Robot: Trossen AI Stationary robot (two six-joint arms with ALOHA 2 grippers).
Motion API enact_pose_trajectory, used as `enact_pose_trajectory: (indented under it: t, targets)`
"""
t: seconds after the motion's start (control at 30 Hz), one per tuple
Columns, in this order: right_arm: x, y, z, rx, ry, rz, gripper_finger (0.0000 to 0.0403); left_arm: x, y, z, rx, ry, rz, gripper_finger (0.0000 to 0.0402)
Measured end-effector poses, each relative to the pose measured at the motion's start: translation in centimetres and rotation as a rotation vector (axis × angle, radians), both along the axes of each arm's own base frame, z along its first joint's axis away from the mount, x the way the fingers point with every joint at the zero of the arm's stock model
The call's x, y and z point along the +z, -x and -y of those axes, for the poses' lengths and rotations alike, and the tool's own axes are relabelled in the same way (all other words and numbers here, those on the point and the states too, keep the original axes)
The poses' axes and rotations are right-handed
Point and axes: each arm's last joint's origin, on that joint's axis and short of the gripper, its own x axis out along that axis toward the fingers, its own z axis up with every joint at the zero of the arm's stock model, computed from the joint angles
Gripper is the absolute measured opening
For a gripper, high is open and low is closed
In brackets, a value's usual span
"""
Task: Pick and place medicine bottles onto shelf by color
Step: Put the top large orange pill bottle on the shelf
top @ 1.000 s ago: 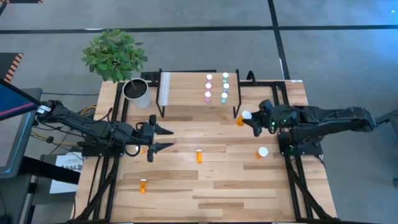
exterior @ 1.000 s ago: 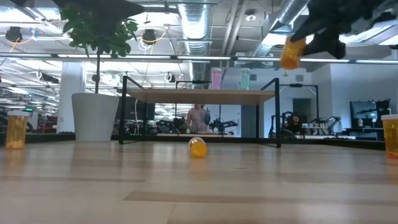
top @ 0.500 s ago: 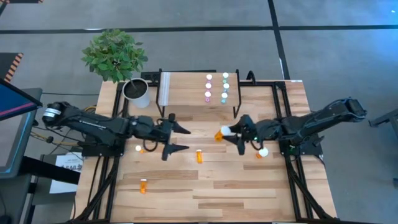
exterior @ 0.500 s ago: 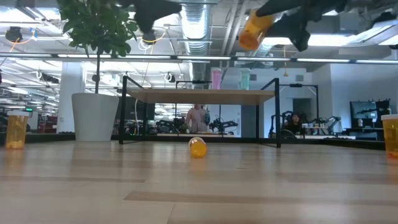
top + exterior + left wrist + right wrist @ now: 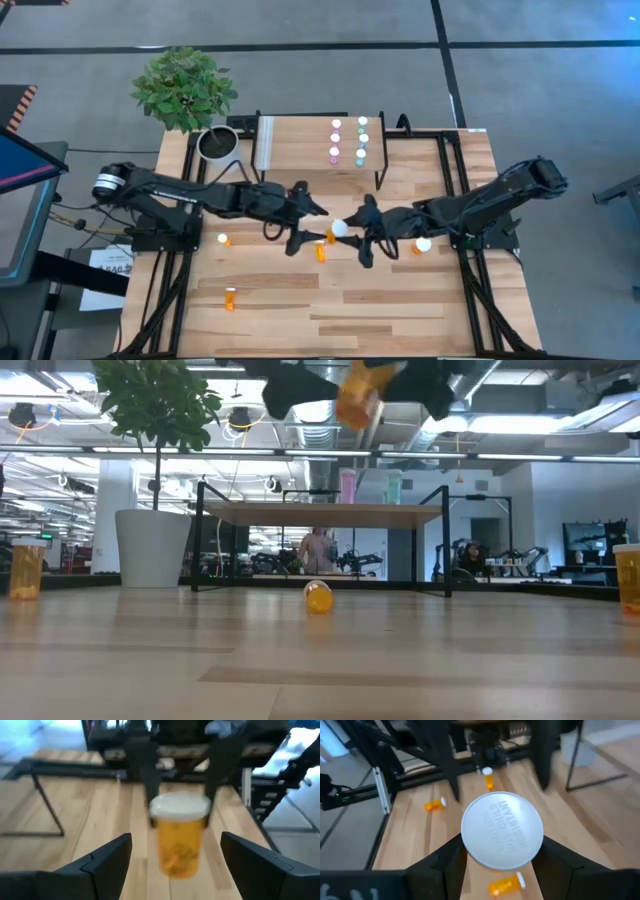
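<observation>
My right gripper (image 5: pixel 352 232) is shut on an orange medicine bottle (image 5: pixel 337 230) with a white cap, high above the table's middle. The bottle also shows at the top of the low view (image 5: pixel 358 395). Its cap faces the right wrist and its base points toward the table's left. My left gripper (image 5: pixel 312 226) is open just left of it. Its fingers (image 5: pixel 102 862) stand on either side of the bottle's base without visibly touching it. The shelf (image 5: pixel 300 140) stands at the far middle, with several pink and teal bottles (image 5: pixel 349 141) standing on its top. My right gripper pinches the orange bottle between its two fingers (image 5: pixel 144 775), just below the white cap (image 5: pixel 502 830). The fingers come roughly level from the table's right and lie along the bottle's sides. The bottle is lifted clear of the table, its base (image 5: pixel 177 865) pointing away from the gripper.
Loose orange bottles are on the table: one lying under the grippers (image 5: pixel 320 250), one near the front left (image 5: pixel 230 298), one by the left arm (image 5: pixel 222 240), and one at the right (image 5: pixel 422 244). A white plant pot (image 5: pixel 218 145) stands left of the shelf.
My right gripper has carried the orange bottle from beside the shelf's right leg toward the table's left and near edge, to the table's middle, still lifted clear. My left gripper, still open, has gone toward the table's right edge and now meets the bottle.
</observation>
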Motion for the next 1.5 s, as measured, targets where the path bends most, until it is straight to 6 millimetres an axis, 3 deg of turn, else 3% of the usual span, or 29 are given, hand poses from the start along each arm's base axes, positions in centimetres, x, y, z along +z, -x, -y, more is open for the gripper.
enact_pose_trajectory:
  t: [0.6,1.5]
  targets:
    - [-0.6,-2.8,-1.5,0.041,0.033,-0.020,0.0216,0.7,-0.6,0.1,-0.017,0.012,0.021,0.0293]
    - [-0.5,-2.9,-1.6,0.055,0.020,-0.005,0.0217,-0.3,-0.1,1.2,-0.111,0.012,-0.082,0.0293]
